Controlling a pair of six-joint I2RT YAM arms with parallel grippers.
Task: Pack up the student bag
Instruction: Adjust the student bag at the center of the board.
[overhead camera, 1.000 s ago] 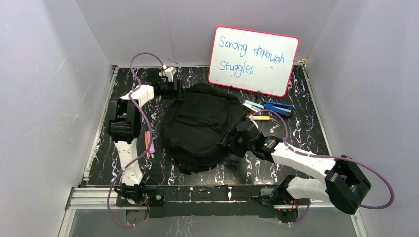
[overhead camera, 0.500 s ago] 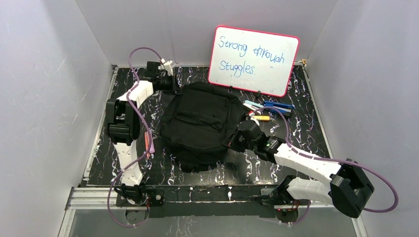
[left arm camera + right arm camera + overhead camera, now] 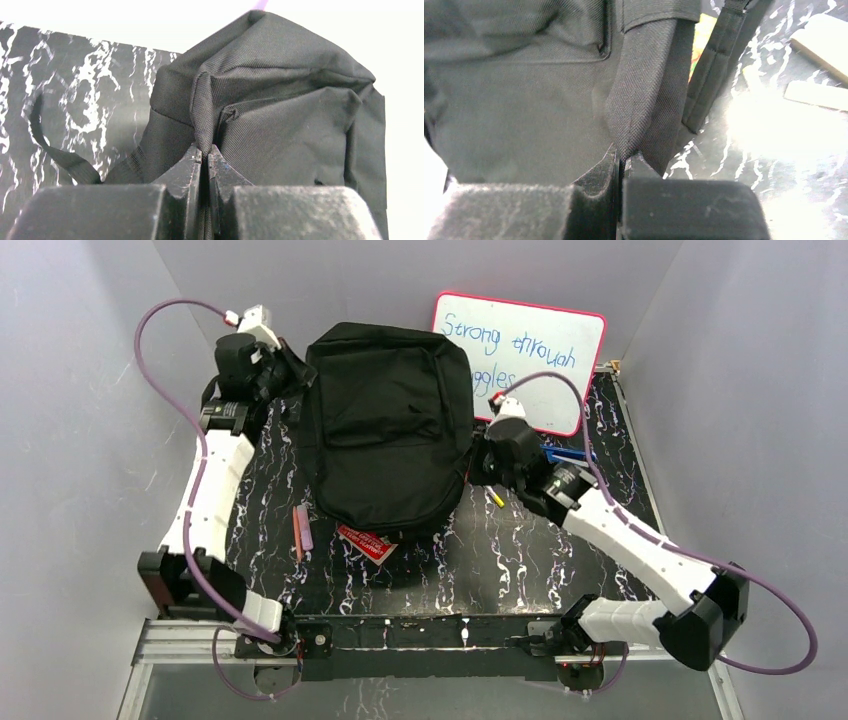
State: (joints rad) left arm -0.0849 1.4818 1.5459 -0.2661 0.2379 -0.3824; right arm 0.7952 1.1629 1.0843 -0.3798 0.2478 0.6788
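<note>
The student bag point(image 3: 385, 430) is a soft black fabric backpack with stitched seams and a front pocket, held spread out with its broad front face up toward the top camera, in the middle of the counter's far half. A fold of fabric on each side edge is pinched, one in the left arm's fingers point(image 3: 182, 172) and one in the right arm's fingers point(image 3: 601, 172). Black straps hang loose beneath it.
</note>
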